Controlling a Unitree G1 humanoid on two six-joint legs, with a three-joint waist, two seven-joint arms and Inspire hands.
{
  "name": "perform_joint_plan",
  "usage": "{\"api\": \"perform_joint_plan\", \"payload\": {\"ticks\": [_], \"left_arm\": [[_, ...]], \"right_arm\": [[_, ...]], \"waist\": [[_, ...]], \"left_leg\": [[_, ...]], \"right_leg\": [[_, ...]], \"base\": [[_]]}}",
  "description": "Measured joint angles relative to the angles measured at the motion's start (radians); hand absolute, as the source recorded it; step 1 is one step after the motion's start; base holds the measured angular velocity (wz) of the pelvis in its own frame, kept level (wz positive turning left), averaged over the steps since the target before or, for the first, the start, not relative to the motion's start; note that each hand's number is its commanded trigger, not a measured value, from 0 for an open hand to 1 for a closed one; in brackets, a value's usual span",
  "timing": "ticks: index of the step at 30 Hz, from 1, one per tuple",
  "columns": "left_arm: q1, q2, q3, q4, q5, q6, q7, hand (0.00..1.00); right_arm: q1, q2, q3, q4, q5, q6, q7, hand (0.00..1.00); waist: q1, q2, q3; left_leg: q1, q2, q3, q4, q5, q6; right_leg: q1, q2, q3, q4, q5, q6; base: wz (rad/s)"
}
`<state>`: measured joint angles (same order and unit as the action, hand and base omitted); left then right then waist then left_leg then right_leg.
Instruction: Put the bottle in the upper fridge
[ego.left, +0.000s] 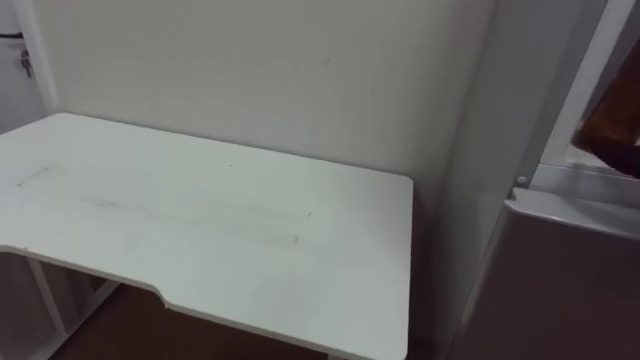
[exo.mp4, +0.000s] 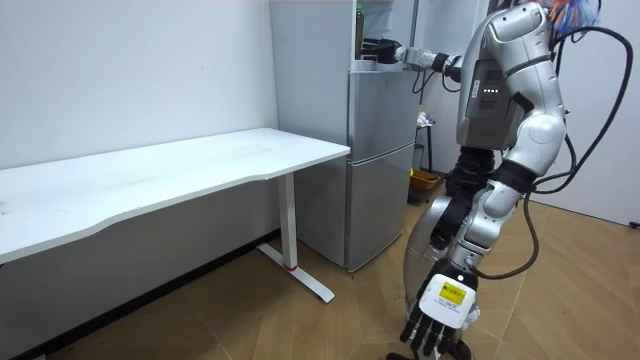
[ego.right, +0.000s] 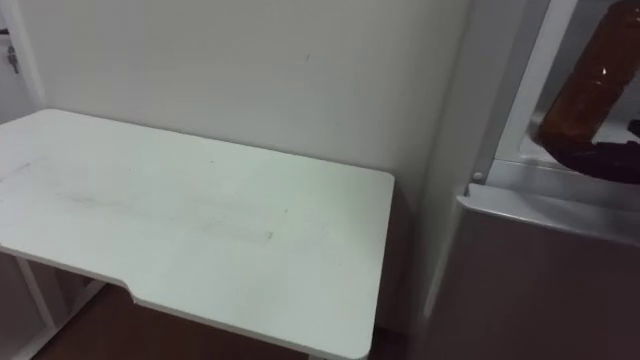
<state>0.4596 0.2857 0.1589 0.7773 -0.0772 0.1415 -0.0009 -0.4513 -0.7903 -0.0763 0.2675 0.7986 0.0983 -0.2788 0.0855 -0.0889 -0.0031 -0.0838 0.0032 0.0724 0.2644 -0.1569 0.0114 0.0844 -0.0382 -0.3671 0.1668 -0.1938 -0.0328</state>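
1. The bottle (ego.right: 598, 78) is already in the fridge's (ego.right: 540, 270) upper opening. It's tilted with its top leaning up-right, and the right robot hand (ego.right: 600, 155) looks curled round its base.
2. The left robot hand (exo.mp4: 440, 322) dangles loosely spread near the floor, well apart from the bottle.
3. The frame edge cuts off the bottle and the right hand, so you can't tell if the bottle touches a shelf.
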Motion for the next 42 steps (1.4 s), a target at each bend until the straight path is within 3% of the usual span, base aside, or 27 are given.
{"api": "perform_joint_plan", "payload": {"ticks": [4, 8, 10, 15, 17, 19, 21, 23, 26, 32, 37, 42], "left_arm": [[-0.001, -0.018, -0.002, 0.013, -0.008, -0.001, 0.016, 0.00], [-0.010, -0.040, -0.006, 0.041, 0.000, -0.030, 0.038, 0.00], [-0.013, -0.048, -0.006, 0.052, 0.000, -0.036, 0.040, 0.00], [-0.015, -0.090, -0.008, 0.061, -0.001, -0.058, 0.062, 0.00], [-0.031, -0.102, -0.016, 0.090, 0.001, -0.077, 0.071, 0.00], [-0.035, -0.105, -0.019, 0.101, 0.001, -0.083, 0.079, 0.00], [-0.038, -0.106, -0.019, 0.106, 0.001, -0.090, 0.081, 0.00], [-0.057, -0.113, -0.020, 0.149, 0.001, -0.112, 0.082, 0.00], [-0.069, -0.117, -0.055, 0.168, -0.008, -0.148, 0.093, 0.00], [-0.099, -0.123, -0.065, 0.215, 0.001, -0.198, 0.125, 0.00], [-0.130, -0.124, -0.064, 0.252, 0.000, -0.209, 0.128, 0.00], [-0.159, -0.140, -0.068, 0.253, -0.029, -0.247, 0.128, 0.00]], "right_arm": [[0.069, 0.036, -0.007, -0.118, -0.023, -0.005, -0.034, 0.00], [0.144, 0.126, -0.027, -0.236, -0.169, -0.035, -0.085, 0.00], [0.183, 0.177, -0.054, -0.299, -0.184, -0.041, -0.092, 0.00], [0.319, 0.295, -0.072, -0.425, -0.184, -0.098, -0.107, 0.00], [0.383, 0.347, -0.072, -0.461, -0.175, -0.151, -0.090, 0.00], [0.402, 0.374, -0.073, -0.481, -0.155, -0.176, -0.077, 0.00], [0.425, 0.416, -0.078, -0.496, -0.167, -0.201, -0.067, 0.00], [0.461, 0.487, -0.072, -0.505, -0.216, -0.251, -0.048, 0.00], [0.533, 0.537, -0.060, -0.504, -0.221, -0.322, -0.033, 0.00], [0.666, 0.562, -0.020, -0.426, -0.218, -0.322, -0.036, 0.00], [0.702, 0.568, -0.011, -0.290, -0.226, -0.328, -0.040, 0.00], [0.714, 0.598, 0.010, -0.115, -0.258, -0.323, -0.046, 0.00]], "waist": [[-0.016, 0.001, 0.0001], [-0.017, 0.005, -0.0007], [-0.021, 0.008, 0.0011], [-0.026, 0.029, 0.0055], [-0.025, 0.039, 0.0051], [-0.029, 0.051, 0.0063], [-0.031, 0.057, 0.0015], [-0.030, 0.072, 0.0016], [-0.031, 0.082, 0.0018], [-0.036, 0.098, 0.0024], [-0.058, 0.114, 0.0018], [-0.082, 0.111, 0.0006]], "left_leg": [[0.028, 0.000, 0.015, -0.014, 0.001, -0.001], [0.044, 0.001, 0.031, -0.028, 0.000, 0.000], [0.048, 0.001, 0.036, -0.028, -0.002, 0.001], [0.060, 0.002, 0.052, -0.030, -0.010, 0.003], [0.067, 0.003, 0.065, -0.033, -0.013, 0.005], [0.075, 0.002, 0.069, -0.035, -0.016, 0.005], [0.078, 0.006, 0.080, -0.034, -0.019, 0.004], [0.092, 0.011, 0.090, -0.026, -0.031, 0.002], [0.097, 0.014, 0.096, -0.027, -0.037, 0.002], [0.112, 0.018, 0.121, -0.038, -0.038, 0.002], [0.112, 0.016, 0.137, -0.044, -0.039, 0.002], [0.113, 0.014, 0.137, -0.056, -0.037, 0.000]], "right_leg": [[0.000, -0.001, 0.021, 0.001, -0.003, 0.003], [0.002, -0.003, 0.038, 0.002, -0.003, 0.003], [0.002, -0.003, 0.045, 0.002, -0.003, 0.003], [0.002, -0.005, 0.069, 0.002, -0.007, 0.010], [0.003, -0.006, 0.072, 0.004, -0.007, 0.011], [0.005, -0.005, 0.082, 0.004, -0.007, 0.011], [0.005, -0.003, 0.095, 0.004, -0.007, 0.011], [0.016, 0.001, 0.111, 0.002, -0.007, 0.011], [0.020, 0.001, 0.120, 0.002, -0.009, 0.014], [0.014, 0.004, 0.150, 0.004, -0.009, 0.015], [0.008, 0.005, 0.162, 0.006, -0.009, 0.015], [0.004, 0.005, 0.163, 0.004, -0.009, 0.015]], "base": [[-0.12], [-0.14], [-0.10], [-0.12], [-0.13], [-0.16], [-0.16], [-0.20], [-0.09], [-0.13], [-0.08], [0.00]]}}
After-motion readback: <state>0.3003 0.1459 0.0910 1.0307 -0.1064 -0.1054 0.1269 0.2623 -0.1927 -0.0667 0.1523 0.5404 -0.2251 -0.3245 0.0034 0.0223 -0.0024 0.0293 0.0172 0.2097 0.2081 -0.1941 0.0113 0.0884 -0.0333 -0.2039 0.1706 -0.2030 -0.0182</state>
